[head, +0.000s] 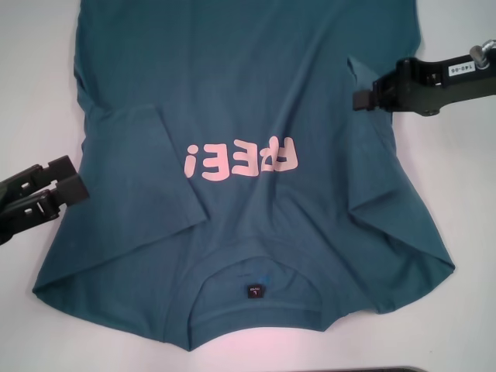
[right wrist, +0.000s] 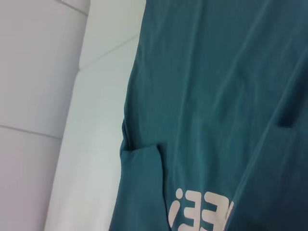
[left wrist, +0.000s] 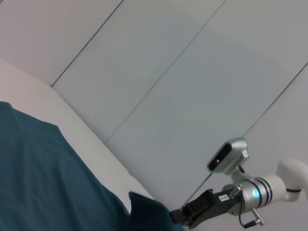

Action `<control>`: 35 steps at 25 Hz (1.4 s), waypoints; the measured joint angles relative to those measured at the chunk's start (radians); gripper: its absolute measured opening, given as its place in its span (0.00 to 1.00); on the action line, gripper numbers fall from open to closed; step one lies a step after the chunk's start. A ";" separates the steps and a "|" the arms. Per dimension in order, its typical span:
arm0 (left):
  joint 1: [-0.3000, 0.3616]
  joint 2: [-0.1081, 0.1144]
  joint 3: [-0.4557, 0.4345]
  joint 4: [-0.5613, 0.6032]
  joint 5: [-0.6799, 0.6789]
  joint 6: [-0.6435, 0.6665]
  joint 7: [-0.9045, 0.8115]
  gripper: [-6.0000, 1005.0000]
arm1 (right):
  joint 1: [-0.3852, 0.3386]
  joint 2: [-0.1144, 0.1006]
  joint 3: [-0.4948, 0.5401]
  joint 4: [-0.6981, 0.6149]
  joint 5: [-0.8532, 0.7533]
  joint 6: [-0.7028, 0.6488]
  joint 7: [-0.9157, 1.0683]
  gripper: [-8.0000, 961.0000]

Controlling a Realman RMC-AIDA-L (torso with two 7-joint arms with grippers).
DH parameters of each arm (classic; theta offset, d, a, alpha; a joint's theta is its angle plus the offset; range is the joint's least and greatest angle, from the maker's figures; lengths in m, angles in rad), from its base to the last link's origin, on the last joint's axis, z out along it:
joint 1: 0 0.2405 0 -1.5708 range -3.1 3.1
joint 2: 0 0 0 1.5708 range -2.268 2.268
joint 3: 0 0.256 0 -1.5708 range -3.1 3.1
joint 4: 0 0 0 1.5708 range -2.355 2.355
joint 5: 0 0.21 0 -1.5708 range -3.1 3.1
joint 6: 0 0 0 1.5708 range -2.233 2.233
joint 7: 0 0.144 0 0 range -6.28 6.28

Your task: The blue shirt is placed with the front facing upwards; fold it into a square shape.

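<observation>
Blue shirt (head: 256,101) hem cut off; right tool (head: 363,98) seemingly pinching.

Both arms end in a black blocky end effector (head: 364,98); the right wrist is silver with a white label.

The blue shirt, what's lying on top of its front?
Both sleeves are folded in over the blue shirt, one on each side of the pink lettering. Whatever is under those flaps is covered.

Pink "FREE!" on blue shirt (head: 232,101)
</observation>
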 joint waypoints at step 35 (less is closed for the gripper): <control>0.046 0.088 0.031 0.047 -0.031 0.020 -0.438 0.93 | -0.217 -0.066 0.077 0.086 0.496 -0.266 -0.724 0.79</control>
